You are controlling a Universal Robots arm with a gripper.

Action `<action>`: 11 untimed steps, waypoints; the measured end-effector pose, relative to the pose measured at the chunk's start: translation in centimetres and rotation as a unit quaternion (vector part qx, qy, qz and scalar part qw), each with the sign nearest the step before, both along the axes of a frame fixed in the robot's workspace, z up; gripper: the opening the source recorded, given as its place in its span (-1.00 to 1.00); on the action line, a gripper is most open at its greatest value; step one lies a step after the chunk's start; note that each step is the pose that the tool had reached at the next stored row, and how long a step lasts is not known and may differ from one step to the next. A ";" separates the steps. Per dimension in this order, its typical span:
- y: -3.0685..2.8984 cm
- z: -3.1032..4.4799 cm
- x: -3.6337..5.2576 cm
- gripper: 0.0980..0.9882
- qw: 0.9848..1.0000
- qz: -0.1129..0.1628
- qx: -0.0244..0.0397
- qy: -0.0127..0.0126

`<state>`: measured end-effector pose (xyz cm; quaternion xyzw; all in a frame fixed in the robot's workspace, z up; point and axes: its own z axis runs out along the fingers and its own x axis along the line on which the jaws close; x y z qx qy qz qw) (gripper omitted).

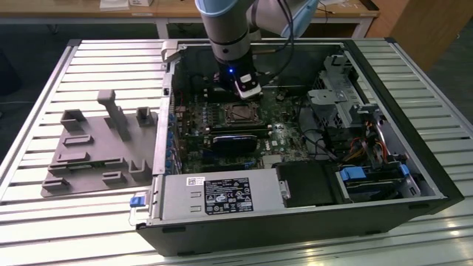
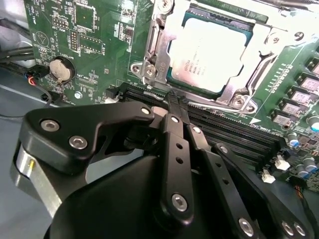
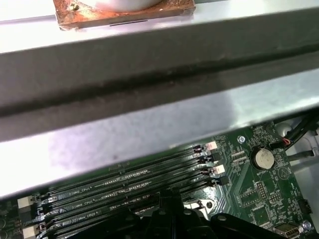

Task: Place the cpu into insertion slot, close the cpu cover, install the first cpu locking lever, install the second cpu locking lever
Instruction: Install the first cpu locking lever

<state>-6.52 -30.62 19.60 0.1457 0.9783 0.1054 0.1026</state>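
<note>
Second wrist view has the cpu (image 2: 209, 50) lying flat in the insertion slot (image 2: 174, 69), with the cpu cover (image 2: 260, 52) folded down around it on the green board (image 2: 94, 45). A thin metal rod (image 2: 214, 106) runs just beside the cover's edge. The hand (image 2: 173, 99) is clenched there, fingertips together; they do not pinch the rod. In the exterior view the arm reaches into the open computer case (image 1: 414, 166) on the slatted table (image 1: 111, 61).
</note>
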 end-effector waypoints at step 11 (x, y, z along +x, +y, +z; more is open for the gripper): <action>0.01 -0.39 -0.03 -0.99 1.000 0.001 -0.008 -0.003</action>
